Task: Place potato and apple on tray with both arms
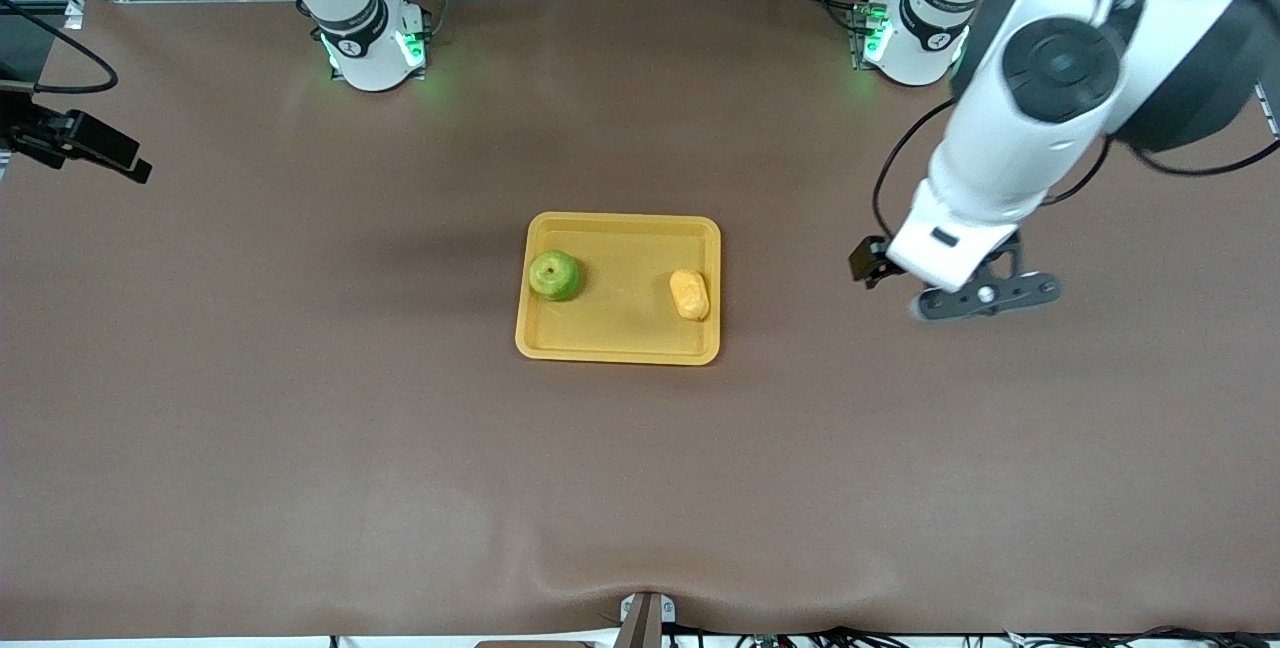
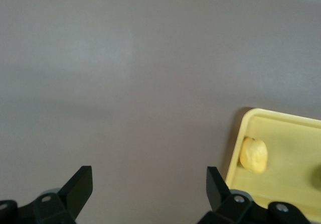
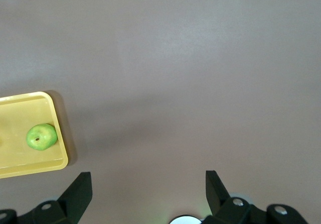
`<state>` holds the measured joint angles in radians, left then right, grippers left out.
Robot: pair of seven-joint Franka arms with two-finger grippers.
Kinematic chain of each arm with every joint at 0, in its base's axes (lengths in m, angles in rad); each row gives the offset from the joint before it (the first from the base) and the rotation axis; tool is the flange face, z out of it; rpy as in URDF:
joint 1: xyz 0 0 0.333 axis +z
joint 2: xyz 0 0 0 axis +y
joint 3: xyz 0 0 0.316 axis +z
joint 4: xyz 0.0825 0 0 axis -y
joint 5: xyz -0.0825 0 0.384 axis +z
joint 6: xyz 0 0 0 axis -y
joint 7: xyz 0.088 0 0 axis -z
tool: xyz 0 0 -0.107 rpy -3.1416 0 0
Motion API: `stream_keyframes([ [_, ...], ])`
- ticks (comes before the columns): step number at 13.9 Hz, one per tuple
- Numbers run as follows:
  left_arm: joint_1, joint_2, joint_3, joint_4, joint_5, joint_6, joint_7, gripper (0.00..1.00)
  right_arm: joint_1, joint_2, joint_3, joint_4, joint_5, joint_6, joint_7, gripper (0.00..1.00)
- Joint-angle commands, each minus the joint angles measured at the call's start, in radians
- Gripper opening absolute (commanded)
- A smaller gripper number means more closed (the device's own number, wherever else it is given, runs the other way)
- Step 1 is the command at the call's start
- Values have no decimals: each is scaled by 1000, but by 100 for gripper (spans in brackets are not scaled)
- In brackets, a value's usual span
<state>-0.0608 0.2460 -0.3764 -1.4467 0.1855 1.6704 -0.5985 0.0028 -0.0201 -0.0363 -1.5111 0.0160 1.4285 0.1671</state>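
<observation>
Apple [image 1: 554, 275] and potato [image 1: 689, 294] both lie inside the tray [image 1: 619, 336], which sits flat near the middle of the bench [image 1: 300, 408]. The apple rests at the tray's end toward the right arm, close to the rim, with its stem dimple facing up. The potato lies at the tray's end toward the left arm, just beside that rim and a little nearer to the front camera than the apple. The two are well apart, with bare tray floor between them.

The right tool [image 3: 148, 194] shows in its own wrist view. Its two dark fingers [image 3: 77, 191] are spread wide with nothing between them, above bare bench. The same view takes in the tray's apple end [image 3: 30, 171] and the apple [image 3: 41, 136] off to one side of the tool. In the front view the right arm's base and lower links appear at the top and the tool at the left edge, so the tool's place near that end of the bench can be told from there.

The left tool [image 1: 975, 296] hangs over bare bench toward the left arm's end, apart from the tray. In its wrist view the tool [image 2: 149, 189] has its fingers [image 2: 216, 186] spread wide and grips nothing; the potato [image 2: 254, 154] and the tray's rim [image 2: 236, 148] lie off to one side.
</observation>
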Motion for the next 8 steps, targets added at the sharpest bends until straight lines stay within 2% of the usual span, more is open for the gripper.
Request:
stream_keyframes([
  [1, 59, -88, -6, -12, -64, -70, 17, 100, -13, 2, 3, 20, -18, -17, 12, 100],
  [8, 217, -195, 1, -14, -80, -219, 228, 100, -26, 2, 3, 23, -18, -20, 12, 100],
])
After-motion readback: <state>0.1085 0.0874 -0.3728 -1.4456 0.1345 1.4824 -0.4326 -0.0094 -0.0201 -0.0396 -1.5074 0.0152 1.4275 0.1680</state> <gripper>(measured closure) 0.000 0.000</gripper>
